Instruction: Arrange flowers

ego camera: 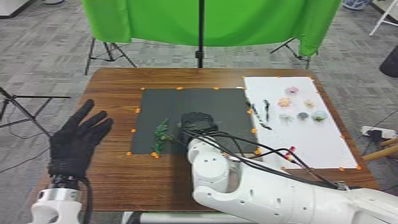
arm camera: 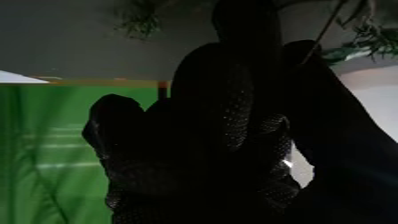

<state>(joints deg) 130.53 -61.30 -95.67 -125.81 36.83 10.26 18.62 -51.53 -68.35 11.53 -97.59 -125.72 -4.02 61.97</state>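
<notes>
Since the green leafy sprig (ego camera: 161,136) runs near-to-far on the dark grey mat (ego camera: 169,102), just left of the black-gloved right hand (ego camera: 197,121), I'd use that one, tho can't tell if it's gripping anything.

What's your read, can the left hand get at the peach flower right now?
Probably not: the left hand is at the table's left side, the peach flower lies to the right of the dark mat, and the right hand sits roughly between them.
</notes>
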